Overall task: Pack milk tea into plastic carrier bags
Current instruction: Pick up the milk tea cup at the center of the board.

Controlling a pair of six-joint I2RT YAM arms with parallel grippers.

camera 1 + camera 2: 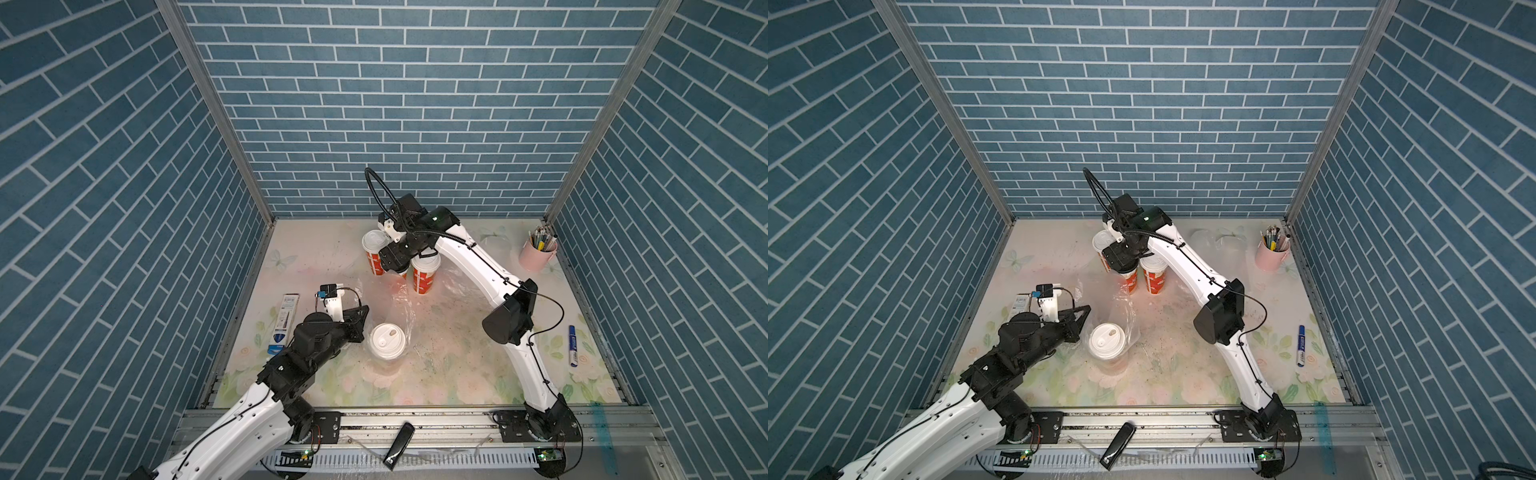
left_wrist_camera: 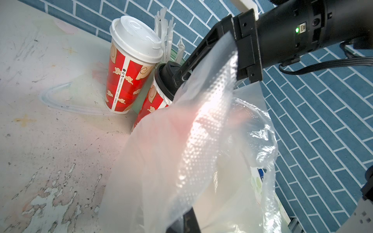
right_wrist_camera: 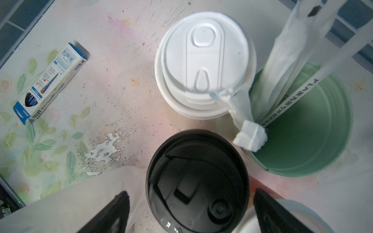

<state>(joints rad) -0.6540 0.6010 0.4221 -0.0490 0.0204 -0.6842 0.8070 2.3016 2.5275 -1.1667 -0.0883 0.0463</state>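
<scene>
I am pinching the edge of the clear bag (image 1: 401, 305) with my left gripper (image 1: 360, 320), jaws together on the film, at the front left of the table (image 1: 457, 374). In the left wrist view that film is hanging crinkled across most of the lens. The front cup (image 1: 387, 340), white-lidded, is standing upright inside the bag, just beside my left gripper.

My right gripper (image 3: 190, 193) is hovering at the back of the table with its jaws spread wide, one on each side of the black-lidded cup (image 3: 197, 161). A gap is showing on both sides, so it is gripping nothing. Clear film is also lying beside that cup; I cannot tell whether it belongs to the same bag.

The back cup (image 3: 203, 60), red-printed with a white lid, is standing upright just beside the black-lidded one. The third white-lidded cup (image 1: 424, 272) is standing close on its other side. A green tin (image 3: 323, 131) holding wrapped straws (image 3: 286, 52) is sitting right next to these cups.

A pen box (image 3: 50, 82) is lying flat well off to the left. A blue marker (image 1: 573, 345) and a pink pen cup (image 1: 537, 255) are sitting along the right edge.
</scene>
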